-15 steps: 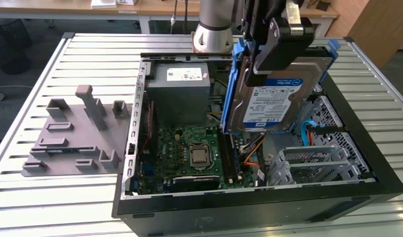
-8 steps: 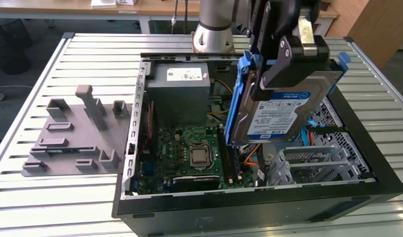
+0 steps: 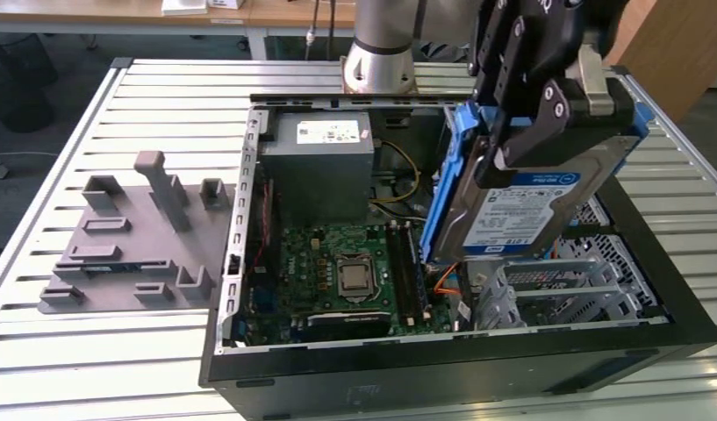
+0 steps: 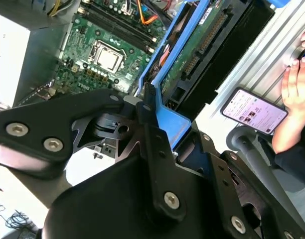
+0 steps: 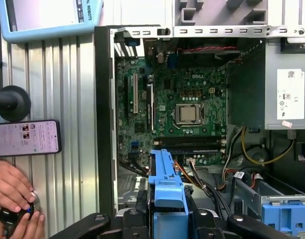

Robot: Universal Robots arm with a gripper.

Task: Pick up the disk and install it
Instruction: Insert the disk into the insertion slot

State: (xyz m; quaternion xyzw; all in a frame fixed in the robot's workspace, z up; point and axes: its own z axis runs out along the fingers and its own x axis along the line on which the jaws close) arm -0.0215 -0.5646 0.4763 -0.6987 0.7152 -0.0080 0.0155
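Note:
In the exterior view my gripper (image 3: 534,145) is shut on the disk (image 3: 534,206), a silver hard drive with a white-and-blue label and a blue carrier frame. The disk hangs tilted, almost on edge, over the right part of the open computer case (image 3: 233,289). Its lower end is just above the metal drive cage (image 3: 569,285). The second wrist view shows the disk's green circuit side (image 4: 200,47) and its blue frame clamped between the black fingers (image 4: 152,134). In the first wrist view the blue frame (image 5: 166,179) sticks out over the motherboard (image 5: 187,104).
A grey power-supply box (image 3: 317,167) sits at the back of the case, with loose cables beside it. A grey fixture (image 3: 136,246) with upright blocks lies on the slatted table (image 3: 89,360). Beside the case a person's hand (image 5: 13,186) rests near a phone (image 5: 25,138).

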